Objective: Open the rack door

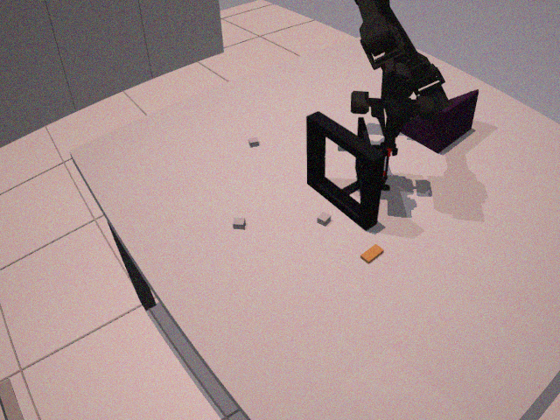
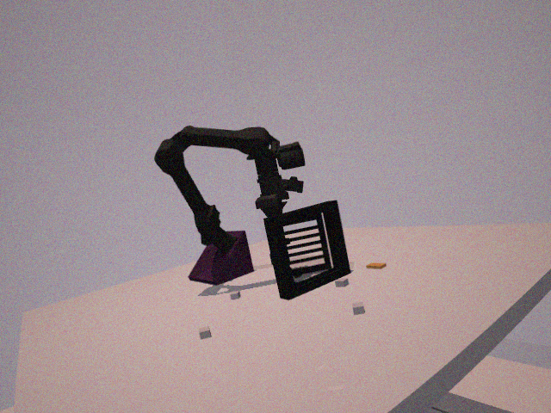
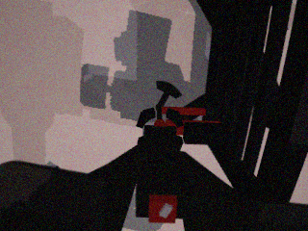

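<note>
The black rack frame (image 1: 316, 149) (image 2: 338, 235) stands upright on the table. Its slatted door (image 1: 361, 136) (image 3: 241, 72) is swung about halfway open toward the arm, edge-on in the top view, and its slats show through the frame in the exterior view. My gripper (image 1: 389, 151) (image 2: 269, 207) (image 3: 160, 154) reaches down behind the frame at the door's free edge and is shut on the red handle (image 1: 388, 157) (image 3: 190, 112). In the wrist view the handle is upright, seen from above. The fingertips are mostly hidden by the wrist.
The arm's purple wedge base (image 1: 447, 122) (image 2: 222, 261) sits behind the door. An orange tile (image 1: 371, 253) (image 2: 375, 265) lies in front of the frame. Small grey cubes (image 1: 324, 219) (image 1: 238, 222) (image 1: 254, 142) (image 2: 358, 308) are scattered on the table. The table edge (image 1: 136, 271) drops off at the left.
</note>
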### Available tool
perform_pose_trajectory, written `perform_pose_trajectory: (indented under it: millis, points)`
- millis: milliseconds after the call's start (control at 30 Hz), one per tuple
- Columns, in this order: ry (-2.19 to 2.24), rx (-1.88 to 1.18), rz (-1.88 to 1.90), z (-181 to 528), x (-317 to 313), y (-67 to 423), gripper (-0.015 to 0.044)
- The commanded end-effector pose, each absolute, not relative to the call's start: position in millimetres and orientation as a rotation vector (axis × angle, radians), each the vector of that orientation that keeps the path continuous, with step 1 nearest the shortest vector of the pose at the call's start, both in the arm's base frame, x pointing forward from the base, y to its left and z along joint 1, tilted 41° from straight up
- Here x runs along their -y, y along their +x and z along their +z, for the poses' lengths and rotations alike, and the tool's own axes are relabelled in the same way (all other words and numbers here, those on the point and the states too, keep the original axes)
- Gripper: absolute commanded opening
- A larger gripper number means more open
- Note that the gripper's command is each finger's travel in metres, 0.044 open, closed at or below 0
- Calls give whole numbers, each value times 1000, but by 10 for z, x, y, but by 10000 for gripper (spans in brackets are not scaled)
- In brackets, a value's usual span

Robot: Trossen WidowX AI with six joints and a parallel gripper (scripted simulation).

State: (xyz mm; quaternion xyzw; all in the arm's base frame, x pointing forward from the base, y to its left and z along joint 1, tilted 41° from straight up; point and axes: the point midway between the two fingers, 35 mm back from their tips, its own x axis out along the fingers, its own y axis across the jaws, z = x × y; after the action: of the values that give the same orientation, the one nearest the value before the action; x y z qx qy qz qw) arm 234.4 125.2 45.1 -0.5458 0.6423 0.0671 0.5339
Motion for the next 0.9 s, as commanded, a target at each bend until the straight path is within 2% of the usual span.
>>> perform_pose_trajectory:
  millis: [0, 867]
  points:
    - [-1232, -1517, 90, 399, -1298, 2308, 13]
    - [-907, -1449, -205, 72, -1649, 2134, 13]
